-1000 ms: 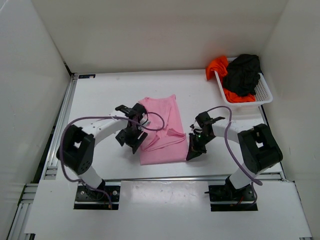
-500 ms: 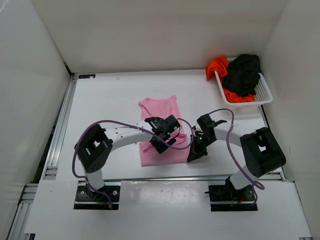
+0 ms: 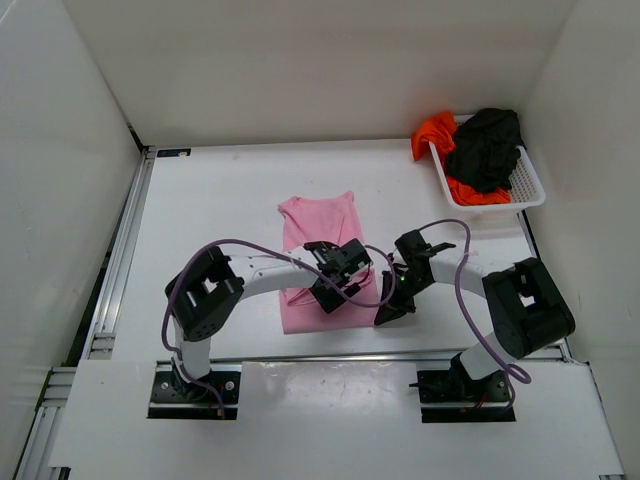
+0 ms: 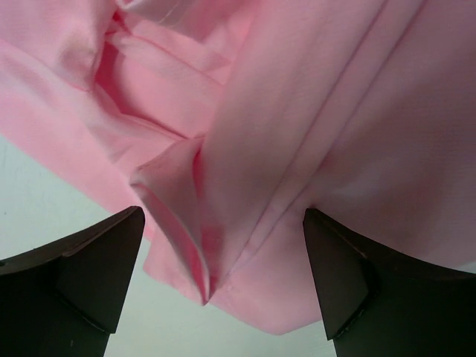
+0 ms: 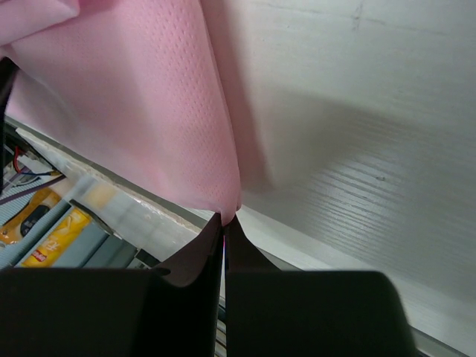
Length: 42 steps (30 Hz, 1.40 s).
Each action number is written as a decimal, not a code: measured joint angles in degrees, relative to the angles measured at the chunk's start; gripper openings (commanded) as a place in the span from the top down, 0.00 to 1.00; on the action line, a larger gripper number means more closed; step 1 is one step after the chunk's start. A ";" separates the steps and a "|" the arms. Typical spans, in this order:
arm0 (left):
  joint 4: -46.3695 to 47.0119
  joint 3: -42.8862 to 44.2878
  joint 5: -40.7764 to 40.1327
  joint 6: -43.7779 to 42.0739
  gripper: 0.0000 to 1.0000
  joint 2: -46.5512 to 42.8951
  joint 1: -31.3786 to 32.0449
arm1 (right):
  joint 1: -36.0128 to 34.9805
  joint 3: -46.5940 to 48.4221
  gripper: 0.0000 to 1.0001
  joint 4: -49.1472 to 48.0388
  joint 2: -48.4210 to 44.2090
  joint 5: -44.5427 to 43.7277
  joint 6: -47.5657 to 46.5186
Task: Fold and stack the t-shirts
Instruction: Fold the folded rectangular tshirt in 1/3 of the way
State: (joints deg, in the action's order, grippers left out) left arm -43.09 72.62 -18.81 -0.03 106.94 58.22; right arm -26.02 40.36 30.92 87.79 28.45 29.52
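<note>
The light pink t-shirt (image 3: 318, 222) lies on the white table (image 3: 210, 200), folded lengthwise into a narrow strip. My left gripper (image 3: 338, 278) hovers open over its lower right part. In the left wrist view a creased pink fold (image 4: 223, 171) lies between the spread fingers (image 4: 93, 271), and none of it is pinched. My right gripper (image 3: 390, 308) is shut on the shirt's near right corner (image 5: 223, 201). The black t-shirt (image 3: 485, 145) and the orange-red t-shirt (image 3: 435, 130) are bunched in the basket.
The white mesh basket (image 3: 528, 190) stands at the back right corner against the wall. White walls close in the table on three sides. A metal rail (image 3: 120, 260) runs along the left edge. Purple cables loop over both arms.
My left arm swept right across the pink shirt, its gripper open and carrying nothing. The shirt looks about as wide as before. The right gripper stayed put, still shut on the corner.
</note>
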 measured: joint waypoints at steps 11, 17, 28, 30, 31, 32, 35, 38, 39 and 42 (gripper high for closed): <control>-0.35 2.10 1.60 0.00 0.28 1.66 0.24 | 0.00 -0.13 1.00 -0.24 -0.20 -0.02 0.07; -0.46 2.43 0.96 0.00 0.39 3.54 0.24 | 0.00 -0.87 1.00 -0.94 -1.46 -0.02 0.09; -0.52 5.68 -2.29 0.00 0.36 4.59 -3.61 | 0.00 -2.54 1.00 -1.49 -1.95 -0.02 0.33; -0.52 5.92 -2.95 -0.04 0.35 4.59 -4.55 | 0.00 -2.69 1.00 -1.44 -1.95 -0.02 0.33; -0.63 6.10 -3.17 -0.02 0.33 4.61 -4.94 | 0.00 -2.69 1.00 -1.46 -1.95 -0.02 0.33; -0.61 6.27 -3.32 -0.02 0.32 4.61 -5.31 | 0.00 -2.69 1.00 -1.49 -1.95 -0.02 0.33; -0.90 7.52 -3.37 -0.04 0.31 4.66 -6.64 | 0.00 -2.69 1.00 -1.49 -1.95 -0.02 0.33; -1.07 10.56 -3.65 -0.04 0.30 5.29 -8.46 | 0.00 -2.69 1.00 -1.49 -1.95 -0.02 0.33; -1.01 11.58 -3.87 -0.04 0.29 5.57 -9.25 | 0.00 -2.69 1.00 -1.49 -1.92 -0.02 0.33; -0.92 14.27 -4.57 -0.13 0.23 6.38 -11.43 | 0.00 -2.69 1.00 -1.49 -1.92 -0.02 0.31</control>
State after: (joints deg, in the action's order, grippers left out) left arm -44.01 86.89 -23.38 -0.16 113.32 46.78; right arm -26.02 37.67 29.43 85.86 28.42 29.82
